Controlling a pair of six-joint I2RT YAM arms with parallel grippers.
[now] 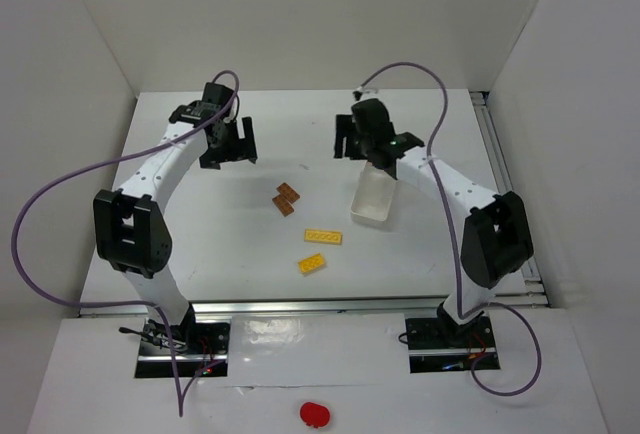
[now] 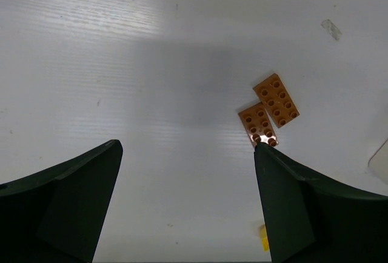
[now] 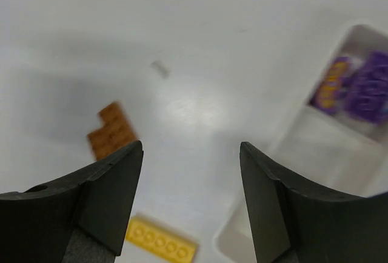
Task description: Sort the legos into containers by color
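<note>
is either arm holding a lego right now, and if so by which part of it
Nothing is held. The left gripper and the right gripper are each open and empty.

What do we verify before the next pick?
1. Right gripper open and empty: ok.
2. Left gripper open and empty: ok.
3. Purple legos inside the tray: ok.
4. Neighbouring compartment free for another colour: looks ok, though the view is blurred.
5. Orange-brown legos separated for a single grasp: not ok, they touch.
6. Yellow legos apart from each other on the table: ok.
</note>
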